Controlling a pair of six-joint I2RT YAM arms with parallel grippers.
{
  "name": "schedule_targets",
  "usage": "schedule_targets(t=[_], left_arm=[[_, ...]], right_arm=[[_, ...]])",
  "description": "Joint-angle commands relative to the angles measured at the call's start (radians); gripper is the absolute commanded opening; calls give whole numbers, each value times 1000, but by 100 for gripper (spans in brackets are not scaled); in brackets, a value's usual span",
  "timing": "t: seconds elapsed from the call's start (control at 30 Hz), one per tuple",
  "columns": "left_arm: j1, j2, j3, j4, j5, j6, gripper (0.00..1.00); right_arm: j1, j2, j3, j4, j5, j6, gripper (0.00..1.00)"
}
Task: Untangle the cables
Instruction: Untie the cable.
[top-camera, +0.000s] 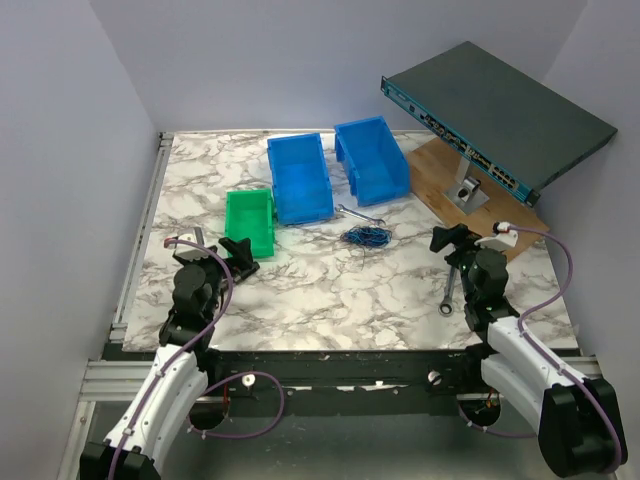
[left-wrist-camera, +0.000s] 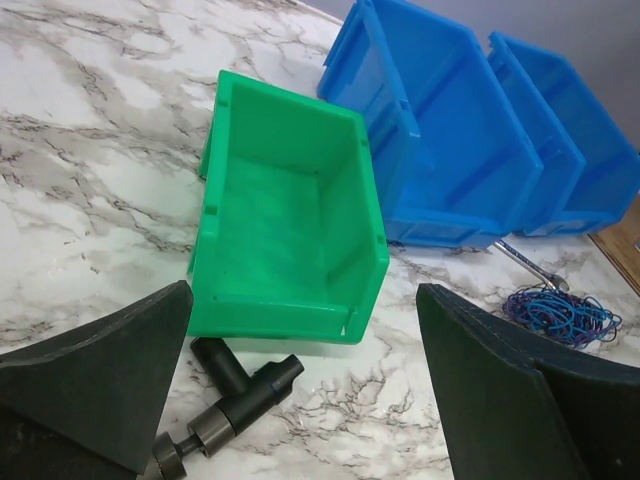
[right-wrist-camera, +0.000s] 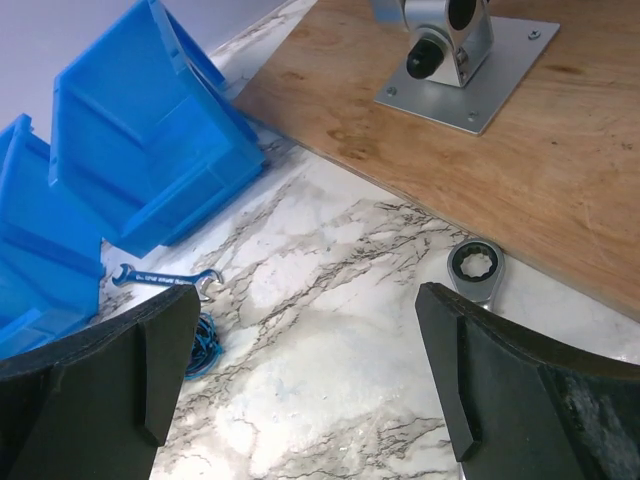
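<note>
Jaws of our left gripper stand wide apart, holding nothing, with a green bin just ahead. Our right gripper gapes empty too, a wrench on the table beside it. We see the cables bunched in a small blue tangle before the blue bins, well apart from both grippers.
</note>
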Motion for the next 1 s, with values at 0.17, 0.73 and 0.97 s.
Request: schedule_targets(t=[0.17, 0.73, 0.97], left_arm=[[0, -8, 58, -181, -122, -168, 98], [-112, 48, 9, 98, 202, -26, 99], [-277, 283, 169, 77, 197, 36, 99]], right_arm=[[4, -46, -26, -44, 77, 107, 100], [71, 230, 223, -130, -175, -1, 97], [193, 490, 416, -214, -234, -40, 94]])
